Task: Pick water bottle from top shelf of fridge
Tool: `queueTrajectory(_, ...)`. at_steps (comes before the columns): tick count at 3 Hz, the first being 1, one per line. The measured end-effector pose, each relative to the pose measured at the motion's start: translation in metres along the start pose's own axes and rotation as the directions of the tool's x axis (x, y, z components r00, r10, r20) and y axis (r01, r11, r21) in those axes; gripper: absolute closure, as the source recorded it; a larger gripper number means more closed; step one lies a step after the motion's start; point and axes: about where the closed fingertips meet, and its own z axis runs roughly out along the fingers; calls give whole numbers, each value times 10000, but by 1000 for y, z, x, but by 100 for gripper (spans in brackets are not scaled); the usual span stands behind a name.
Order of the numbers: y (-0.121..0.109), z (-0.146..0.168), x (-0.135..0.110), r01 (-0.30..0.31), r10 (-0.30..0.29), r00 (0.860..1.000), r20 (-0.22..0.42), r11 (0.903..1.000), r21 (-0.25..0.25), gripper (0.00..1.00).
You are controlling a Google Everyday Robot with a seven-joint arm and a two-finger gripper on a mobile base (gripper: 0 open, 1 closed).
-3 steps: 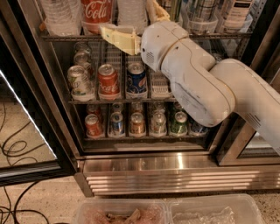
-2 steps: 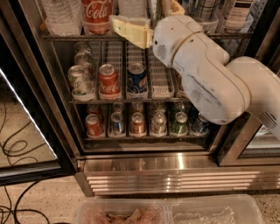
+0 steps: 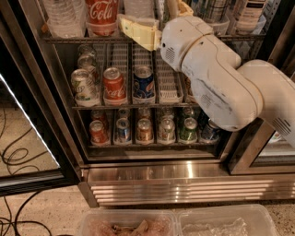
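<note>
The tool (image 3: 153,14) is being held at the top shelf (image 3: 83,39) of the fridge (image 3: 152,173). Its fingers (image 3: 138,32) are being held wide apart, gripping nothing.

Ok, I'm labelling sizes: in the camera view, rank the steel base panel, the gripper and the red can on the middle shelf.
1. Steel base panel, clearly largest.
2. Gripper, at the top shelf's front edge, and red can look about alike; the gripper sits nearer the camera, so I won't rank them.

Warm glare (gripper (image 3: 147,16) at top shelf (image 3: 69,40))
</note>
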Motion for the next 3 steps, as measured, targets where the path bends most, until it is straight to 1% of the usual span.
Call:
queueTrajectory(1, 0, 0, 0, 0, 0, 10000, 0, 10000, 0, 20)
queueTrajectory(2, 12, 7, 5, -73, 72, 10000, -52, 9996, -255, 22)
queueTrajectory(3, 12, 8, 5, -74, 72, 10000, -48, 9996, -256, 22)
